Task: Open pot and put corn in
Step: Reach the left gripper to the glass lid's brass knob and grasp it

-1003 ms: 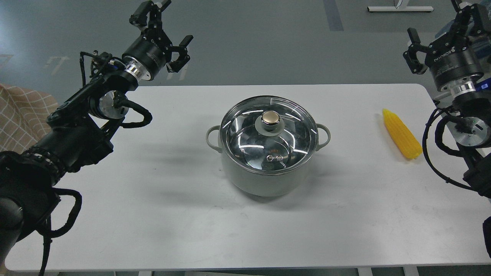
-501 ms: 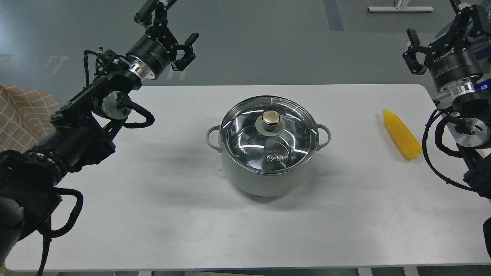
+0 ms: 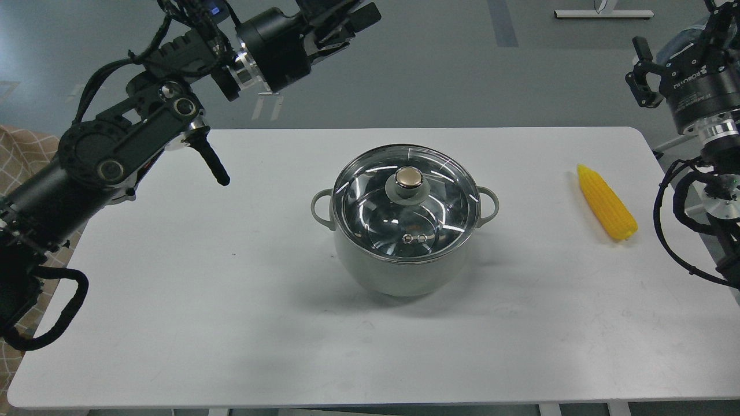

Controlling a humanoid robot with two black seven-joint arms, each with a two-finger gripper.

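The pot (image 3: pixel 404 254) is set near the middle of the white table (image 3: pixel 173 289), and it is covered by a glass lid (image 3: pixel 370 214) with a metallic knob (image 3: pixel 409 178) on top. The corn (image 3: pixel 606 202) is laid flat on the table well to the right of the pot, apart from it, with its pointed end turned toward the far edge.

The left gripper (image 3: pixel 347 20) is held high beyond the far-left part of the table, pointed to the right; it is partly cut by the top edge, and whether its fingers are spread or closed cannot be told. The right gripper (image 3: pixel 676 52) is raised at the far right, off the table's corner; its fingers are spread apart and nothing is held between them.
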